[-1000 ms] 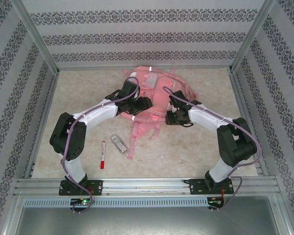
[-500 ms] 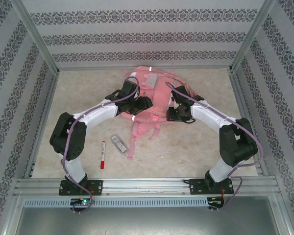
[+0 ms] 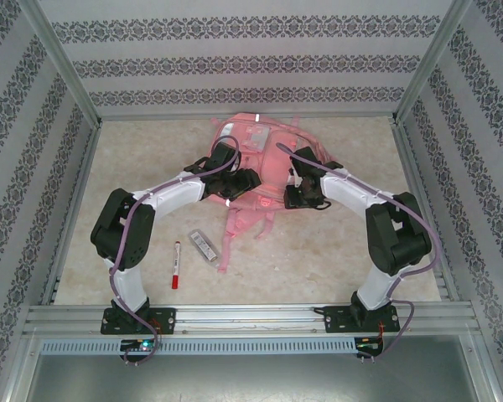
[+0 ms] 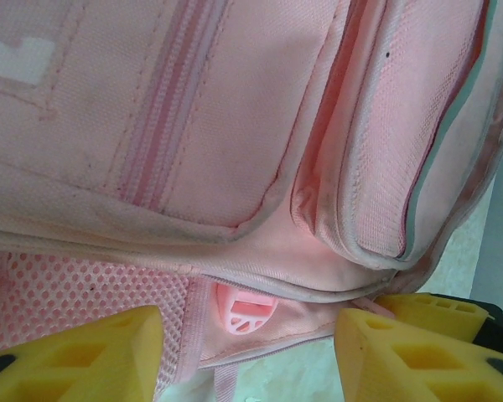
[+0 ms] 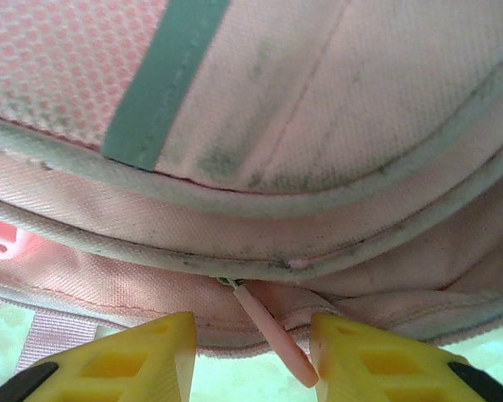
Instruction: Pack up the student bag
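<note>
Pink woven fabric, soft and scuffed: the student bag (image 3: 260,155) lies mid-bench toward the far wall, with a mesh panel and a grey strip (image 5: 163,75) showing. Left claw (image 4: 247,352) spread below a plastic buckle (image 4: 245,307). Right claw (image 5: 251,347) spread, a slim zipper pull (image 5: 272,339) hanging between its fingers, unpinched. Bench (image 3: 335,251) mottled beige; walls (image 3: 235,63) banded with dark pattern.

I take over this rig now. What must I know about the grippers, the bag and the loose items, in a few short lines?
Left gripper: open, jaws astride an edge of the student bag, near a pink buckle.
Right gripper: open; the bag's zipper pull hangs between its jaws, not pinched.
A marker and a small grey item lie on the table, left of the bag's straps.
Done: nothing packed.
Left: probably open the zipper, then put both items in.
</note>
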`<state>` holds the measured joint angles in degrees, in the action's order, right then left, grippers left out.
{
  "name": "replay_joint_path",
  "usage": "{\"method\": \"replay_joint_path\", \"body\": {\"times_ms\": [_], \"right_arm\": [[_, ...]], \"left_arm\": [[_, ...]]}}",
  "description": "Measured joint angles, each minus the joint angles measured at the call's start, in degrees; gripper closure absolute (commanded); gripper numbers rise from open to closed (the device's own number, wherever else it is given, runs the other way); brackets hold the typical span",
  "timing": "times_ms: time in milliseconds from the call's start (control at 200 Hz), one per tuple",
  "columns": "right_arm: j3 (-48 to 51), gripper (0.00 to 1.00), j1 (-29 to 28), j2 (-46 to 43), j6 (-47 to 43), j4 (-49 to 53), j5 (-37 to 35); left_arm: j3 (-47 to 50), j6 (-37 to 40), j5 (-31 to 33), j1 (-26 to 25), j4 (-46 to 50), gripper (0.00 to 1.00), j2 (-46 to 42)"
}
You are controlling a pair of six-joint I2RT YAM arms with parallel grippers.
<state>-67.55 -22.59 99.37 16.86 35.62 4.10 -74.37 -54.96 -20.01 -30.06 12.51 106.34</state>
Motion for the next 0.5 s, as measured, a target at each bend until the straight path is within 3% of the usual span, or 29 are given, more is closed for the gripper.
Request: {"method": "replay_joint_path", "body": {"times_ms": [225,500], "right_arm": [[-0.83,0.6,1.75,-1.73,-6.86,0.85,3.15],[-1.73,0.6,4.07,0.94,-8.31,1.07,8.09]], "left_arm": [[0.02,-0.66,0.17,0.0,-1.29,0.44,1.25],[0.76,-1.09,-0.37,0.07,-1.62,0.44,3.34]]}}
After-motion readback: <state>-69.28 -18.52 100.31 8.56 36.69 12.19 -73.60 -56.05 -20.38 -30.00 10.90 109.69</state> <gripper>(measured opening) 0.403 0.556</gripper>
